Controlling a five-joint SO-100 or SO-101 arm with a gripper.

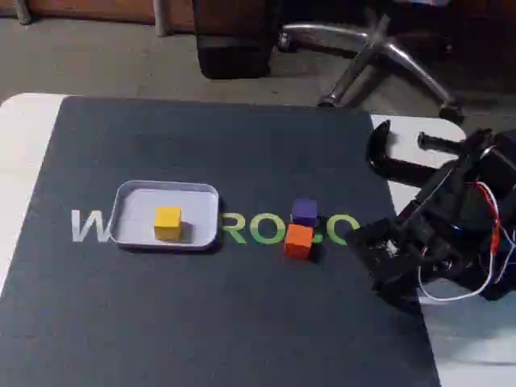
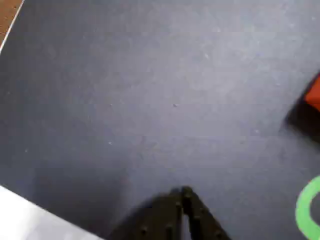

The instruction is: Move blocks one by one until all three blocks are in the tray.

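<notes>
In the fixed view the pale grey-lavender tray (image 1: 129, 222) lies on the dark mat at centre left, and the yellow block (image 1: 168, 223) sits inside it. Right of the tray, on the mat's lettering, the purple block (image 1: 304, 212) and the orange block (image 1: 298, 240) stand touching each other, orange nearer the front. My gripper (image 1: 360, 239) rests low at the mat's right edge, a short gap right of the orange block. In the wrist view the gripper (image 2: 181, 192) shows its two black tips pressed together, empty, above bare mat. A sliver of the orange block (image 2: 315, 94) shows at the right edge.
The dark mat (image 1: 201, 145) covers a white table (image 1: 24, 129). A black clamp (image 1: 395, 165) sits on the table's right side behind the arm. An office chair base (image 1: 379, 56) stands on the floor beyond the table.
</notes>
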